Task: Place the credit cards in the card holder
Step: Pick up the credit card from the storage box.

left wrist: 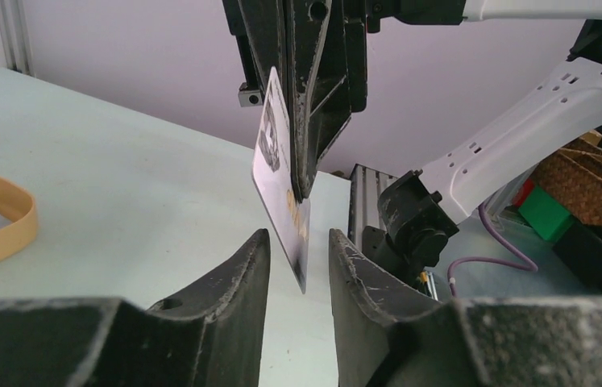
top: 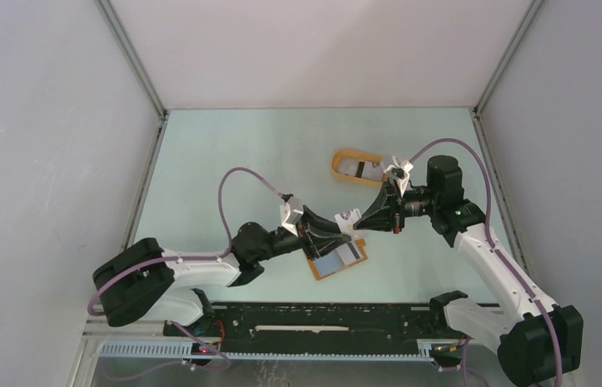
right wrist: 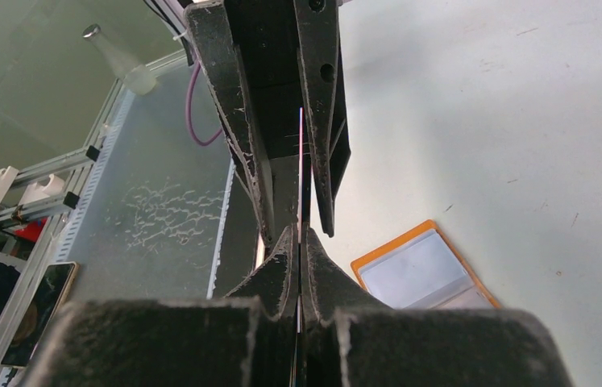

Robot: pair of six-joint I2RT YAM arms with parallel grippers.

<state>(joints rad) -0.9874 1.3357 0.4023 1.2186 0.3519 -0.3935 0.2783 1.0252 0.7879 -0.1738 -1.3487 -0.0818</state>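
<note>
We count at least three credit cards (left wrist: 280,193): one clamped in the right jaws above the single open card holder (top: 338,261), at least two in the oval tray (top: 334,166). Left jaws part-open astride the held one, gripping nothing.

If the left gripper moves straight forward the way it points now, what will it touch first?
Probably the credit card, hanging between the left gripper's open jaws; next the right gripper holding it. Depth is unclear.

Pale green table (top: 225,161): open card holder (right wrist: 390,245), orange tray (top: 335,167).
</note>
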